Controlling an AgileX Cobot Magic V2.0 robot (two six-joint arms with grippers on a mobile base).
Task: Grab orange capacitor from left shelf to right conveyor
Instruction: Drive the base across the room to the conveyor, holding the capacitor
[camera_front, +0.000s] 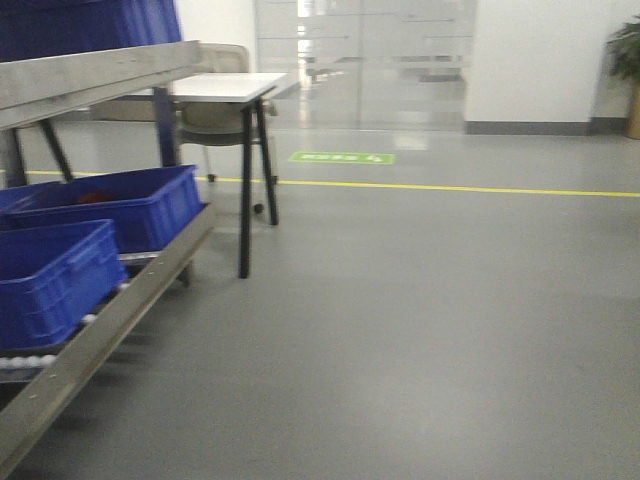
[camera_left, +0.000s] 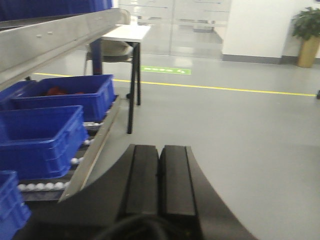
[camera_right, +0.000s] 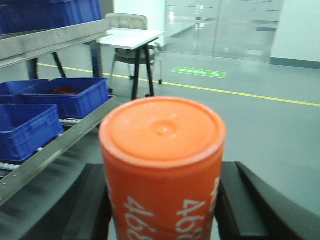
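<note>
Orange capacitor (camera_right: 162, 170) upright — cap up, between right fingers (camera_right: 242, 200)

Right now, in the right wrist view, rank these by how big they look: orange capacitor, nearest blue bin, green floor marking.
1. orange capacitor: largest, though it sits right at the camera, which inflates it.
2. nearest blue bin: partly cut off by the frame edge.
3. green floor marking: smallest, and the farthest away.
</note>
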